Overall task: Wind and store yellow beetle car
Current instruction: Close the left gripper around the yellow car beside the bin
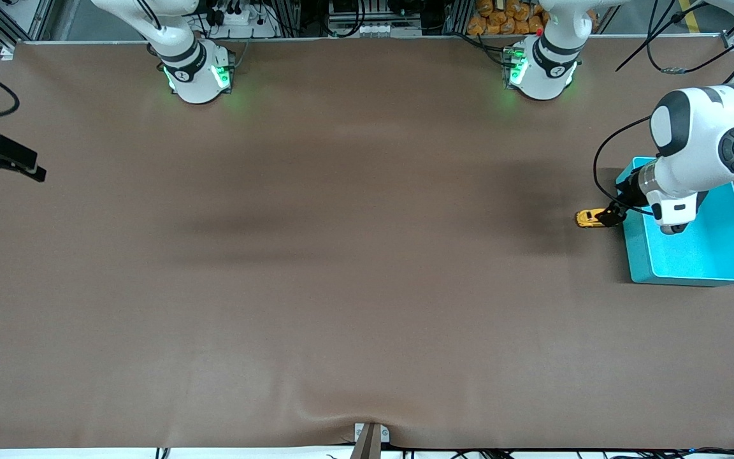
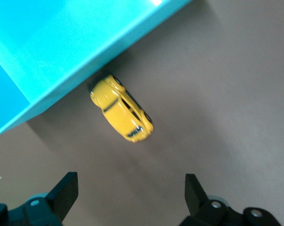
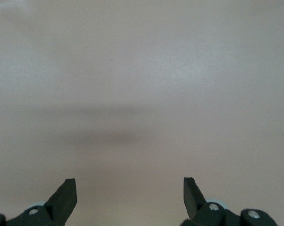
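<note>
The left pincer (image 2: 127,193), wide, hovers over the car (image 2: 122,108) beside the bin (image 2: 47,52); the front view half hides both. The right pincer (image 3: 129,195), also wide, waits over bare surface (image 3: 142,70).

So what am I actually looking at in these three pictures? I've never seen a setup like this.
Two white robot arms are bolted along one edge of a brown table. The big picture comes from a high camera facing them; the other two come from cameras on each arm's wrist, looking down past the black fingers. On the table sit a teal bin and, right beside its wall, a tiny yellow beetle car. The left gripper hangs over the car with its fingers open, holding nothing. The right gripper, also open and empty, waits over bare table at the right arm's end.
</note>
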`<action>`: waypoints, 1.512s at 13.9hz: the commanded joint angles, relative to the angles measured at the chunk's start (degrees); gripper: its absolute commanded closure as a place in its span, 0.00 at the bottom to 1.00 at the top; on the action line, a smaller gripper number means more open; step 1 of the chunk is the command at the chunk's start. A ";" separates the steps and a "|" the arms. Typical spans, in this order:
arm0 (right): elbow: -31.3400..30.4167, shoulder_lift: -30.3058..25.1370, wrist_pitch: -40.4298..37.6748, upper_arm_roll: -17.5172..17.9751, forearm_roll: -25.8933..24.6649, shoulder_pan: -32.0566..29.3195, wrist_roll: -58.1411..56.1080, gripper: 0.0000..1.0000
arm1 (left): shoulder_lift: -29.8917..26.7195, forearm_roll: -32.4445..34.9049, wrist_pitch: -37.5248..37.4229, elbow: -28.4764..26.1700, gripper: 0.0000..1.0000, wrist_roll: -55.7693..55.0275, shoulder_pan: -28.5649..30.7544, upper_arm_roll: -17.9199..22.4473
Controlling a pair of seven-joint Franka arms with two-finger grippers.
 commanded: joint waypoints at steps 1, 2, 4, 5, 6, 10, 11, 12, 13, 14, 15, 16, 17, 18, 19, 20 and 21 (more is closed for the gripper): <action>-6.61 -5.56 1.12 -1.93 1.10 1.74 -0.53 0.00 | 0.51 -0.06 7.45 -3.82 0.00 -1.27 4.48 -0.59; -8.37 -6.96 2.61 -1.85 0.93 1.82 -0.61 0.00 | 1.47 -0.41 10.09 -4.08 0.00 -3.88 5.54 -0.59; -8.56 -7.15 3.67 -1.58 -0.12 2.61 -1.14 0.00 | 3.76 -0.41 14.23 -4.09 0.00 -10.29 5.20 -0.59; -8.12 -7.07 3.94 -1.58 -0.57 2.88 -1.14 0.00 | 4.81 -0.41 15.64 -4.09 0.00 -13.54 5.02 -0.77; -6.99 -6.63 4.29 -1.58 -0.74 2.88 -1.14 0.00 | 5.43 -0.41 17.13 -4.17 0.00 -15.66 4.85 -0.94; -5.92 -5.66 5.43 -1.41 -1.53 2.79 -0.71 0.00 | 5.79 -0.41 17.76 -4.70 0.00 -19.10 4.49 -2.08; -5.66 -5.31 5.61 -0.97 -2.32 2.62 -0.62 0.00 | 5.88 -0.41 17.85 -5.40 0.00 -19.37 4.58 -2.09; -4.96 -4.87 5.61 -0.71 -2.42 2.35 -0.62 0.00 | 5.88 -0.41 19.59 -6.54 0.00 -19.38 4.67 -2.09; -4.70 -4.87 5.52 -0.70 -2.50 2.27 -0.62 0.00 | 6.05 -0.50 22.04 -7.85 0.00 -19.38 5.02 -2.09; -4.61 -4.87 5.52 -0.62 -2.59 2.26 -0.62 0.00 | 6.92 -0.50 24.59 -8.82 0.00 -19.38 5.19 -2.00; -4.52 -4.87 5.52 -0.62 -2.59 2.26 -0.62 0.00 | 7.80 -0.50 26.71 -9.44 0.00 -19.38 5.20 -2.00; -4.60 -4.87 5.43 -0.62 -2.59 2.26 -0.62 0.00 | 8.68 -0.41 28.38 -9.97 0.00 -19.38 5.28 -2.00; -4.60 -4.96 5.35 -0.62 -2.68 2.26 -0.53 0.00 | 9.47 -0.41 29.62 -10.24 0.00 -19.38 5.46 -2.00; -4.60 -4.87 5.17 -0.62 -2.59 2.26 -0.53 0.00 | 10.35 -0.41 31.02 -10.67 0.00 -19.38 5.46 -2.00; -4.60 -4.87 4.91 -0.70 -2.59 2.18 -0.44 0.00 | 11.32 -0.41 32.25 -10.85 0.00 -19.38 5.46 -1.91; -4.60 -4.87 4.91 -0.70 -2.59 2.18 -0.44 0.00 | 12.11 -0.41 33.22 -10.85 0.00 -19.38 5.46 -1.91; -4.69 -4.87 4.82 -0.70 -2.59 2.18 -0.53 0.00 | 12.73 -0.41 33.84 -10.77 0.00 -19.38 5.46 -1.82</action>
